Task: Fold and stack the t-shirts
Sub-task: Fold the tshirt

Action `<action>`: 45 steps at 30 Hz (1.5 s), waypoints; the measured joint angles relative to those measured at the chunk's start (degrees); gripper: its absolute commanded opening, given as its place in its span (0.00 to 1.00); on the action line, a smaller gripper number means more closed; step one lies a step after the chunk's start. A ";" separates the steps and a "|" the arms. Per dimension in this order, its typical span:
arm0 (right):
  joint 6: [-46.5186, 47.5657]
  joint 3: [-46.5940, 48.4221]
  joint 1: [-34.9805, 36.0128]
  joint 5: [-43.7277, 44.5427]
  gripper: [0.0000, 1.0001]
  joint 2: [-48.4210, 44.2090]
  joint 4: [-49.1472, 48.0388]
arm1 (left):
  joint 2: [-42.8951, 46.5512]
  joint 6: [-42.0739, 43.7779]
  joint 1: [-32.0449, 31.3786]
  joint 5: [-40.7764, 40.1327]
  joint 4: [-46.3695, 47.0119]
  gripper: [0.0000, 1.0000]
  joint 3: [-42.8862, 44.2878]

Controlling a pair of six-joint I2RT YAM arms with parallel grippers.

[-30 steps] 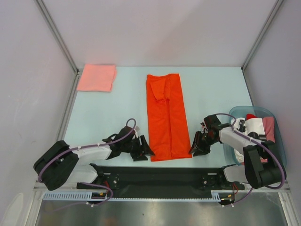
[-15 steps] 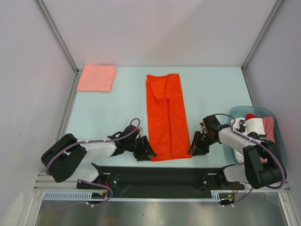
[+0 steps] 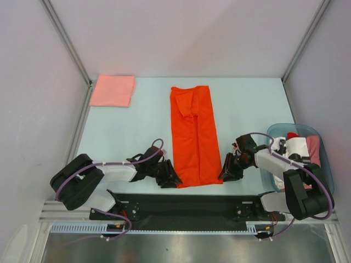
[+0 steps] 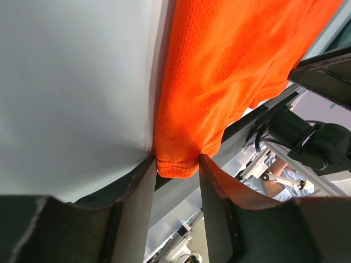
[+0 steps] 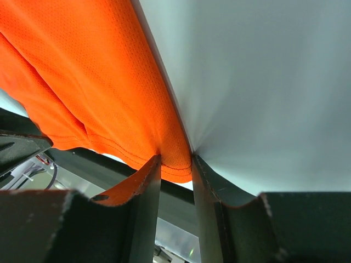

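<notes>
- Walls (image 3: 181,33): plain white panels joined at metal posts, seen only from the top camera.
- Table (image 3: 131,126): pale, matt surface. The wrist views show it smooth and bare beside the cloth.
- Orange shirt (image 3: 193,137): folded into a long strip, lying flat mid-table with its near hem at the front edge. Only the wrist views show its mesh weave and stitched hem.
- Basket (image 3: 326,164): blue, at the right edge, holding white, red and pink garments.
- Pink shirt (image 3: 112,90): a folded square at the far left corner, well apart from the strip.
- Left gripper (image 3: 174,178): its wrist view shows the fingers (image 4: 140,189) closing on the near-left hem corner.
- Right gripper (image 3: 225,174): fingers (image 5: 147,181) pinched on the near-right corner.
</notes>
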State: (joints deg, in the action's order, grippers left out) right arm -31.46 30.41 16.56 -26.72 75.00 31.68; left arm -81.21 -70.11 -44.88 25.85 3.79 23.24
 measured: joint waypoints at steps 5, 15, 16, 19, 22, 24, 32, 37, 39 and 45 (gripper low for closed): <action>-0.04 -0.13 0.35 -0.68 0.35 0.35 -0.50 | -1.44 -0.24 0.00 1.01 0.37 0.44 0.57; -0.13 -0.17 1.60 -0.90 0.36 0.46 -0.79 | -2.69 0.02 -0.26 0.09 -2.47 0.24 2.27; -0.31 -0.17 1.68 -0.81 0.41 0.42 -0.76 | -2.80 0.02 -0.26 0.07 -2.51 0.23 2.25; -1.05 -0.15 2.14 -0.48 0.42 -0.24 -0.66 | -2.80 0.04 -0.26 -0.15 -2.43 0.17 1.88; -1.57 -0.17 2.49 0.52 0.42 -0.90 -0.24 | -2.82 0.13 -0.26 -0.31 -2.51 0.11 1.84; -1.88 -0.20 2.54 0.87 0.42 -1.05 -0.04 | -2.82 0.20 -0.26 -0.37 -2.62 0.07 1.84; -3.02 -0.63 2.82 1.86 0.12 -1.05 -0.07 | -2.67 1.51 -0.26 -0.79 -3.52 0.00 2.45; -3.96 -1.70 2.84 2.71 0.00 -2.08 -0.48 | -1.79 3.69 -0.61 -3.04 -6.62 0.00 3.93; -4.11 -2.47 2.84 2.97 0.00 -3.91 -0.76 | -0.94 4.79 -0.74 -4.76 -8.94 0.00 4.74; -3.96 -0.81 2.45 2.32 0.00 -6.82 -0.55 | 1.16 9.01 -0.68 -11.76 -19.23 0.00 8.98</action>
State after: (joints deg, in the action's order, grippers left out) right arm -35.42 29.61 19.00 -24.40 68.18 31.14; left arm -80.05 -61.10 -45.56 14.09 -15.44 32.23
